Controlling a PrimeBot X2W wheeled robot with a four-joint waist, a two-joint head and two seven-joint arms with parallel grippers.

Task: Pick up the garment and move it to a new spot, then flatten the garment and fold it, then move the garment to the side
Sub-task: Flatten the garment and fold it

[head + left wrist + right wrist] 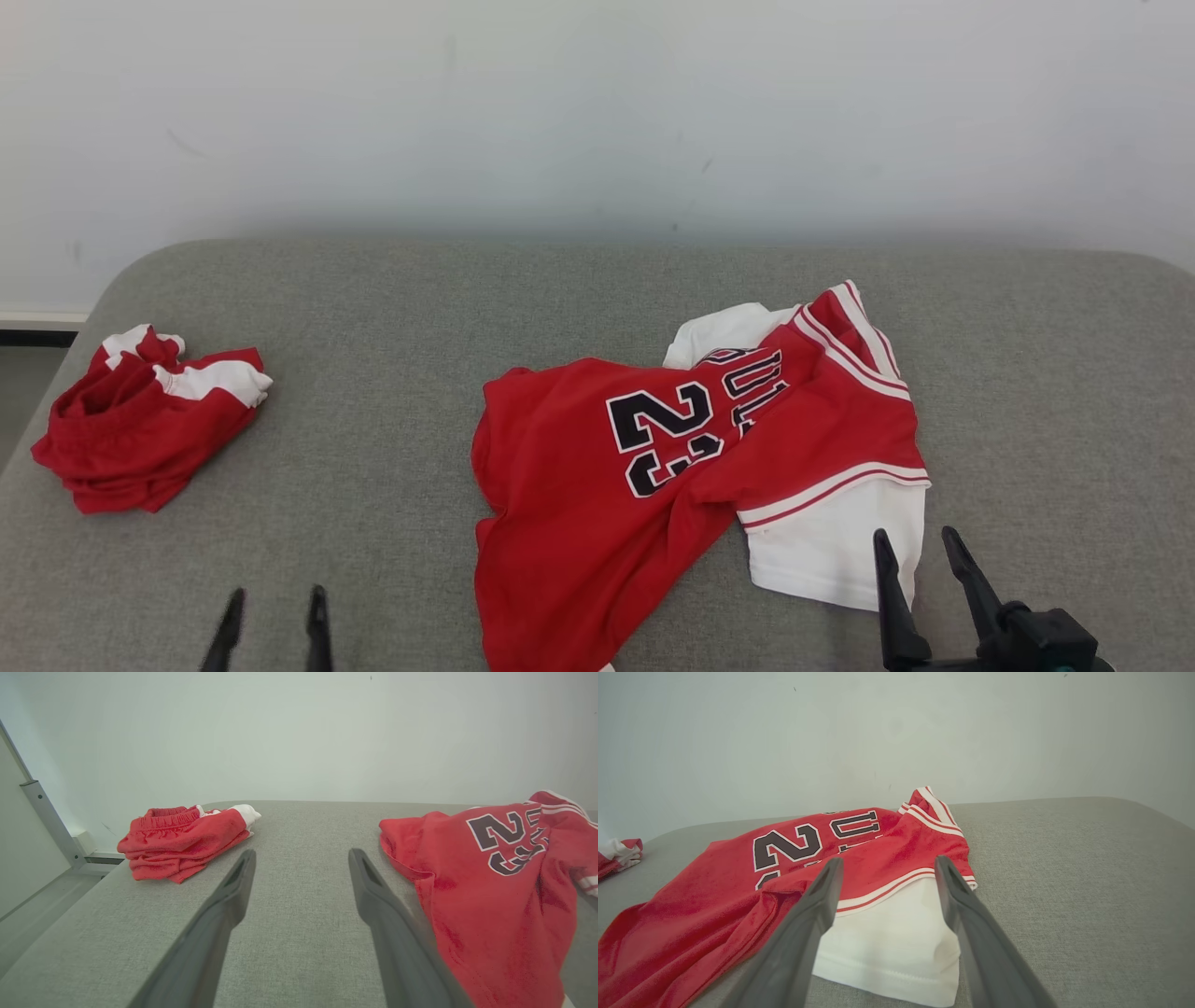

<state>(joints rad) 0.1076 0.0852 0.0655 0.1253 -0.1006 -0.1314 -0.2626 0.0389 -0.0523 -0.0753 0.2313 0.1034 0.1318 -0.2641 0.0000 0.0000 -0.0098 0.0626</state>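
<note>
A red and white garment (653,457) with black numbers lies rumpled on the grey cushioned surface (392,308), right of centre. Its white sleeve (826,546) reaches toward the near edge. My right gripper (915,546) stands open just at that sleeve's near side; in the right wrist view the garment (784,868) lies ahead and the sleeve (887,938) sits between the spread fingers of this gripper (887,865). My left gripper (275,602) is open at the lower left over bare cushion, left of the garment (495,877). Nothing is between the fingers of the left gripper (301,856).
A second red and white garment (140,420) lies bunched at the cushion's far left, also seen as a pile (182,835) in the left wrist view. A pale wall (597,112) rises behind the cushion. Bare grey cushion lies between the two garments and to the right.
</note>
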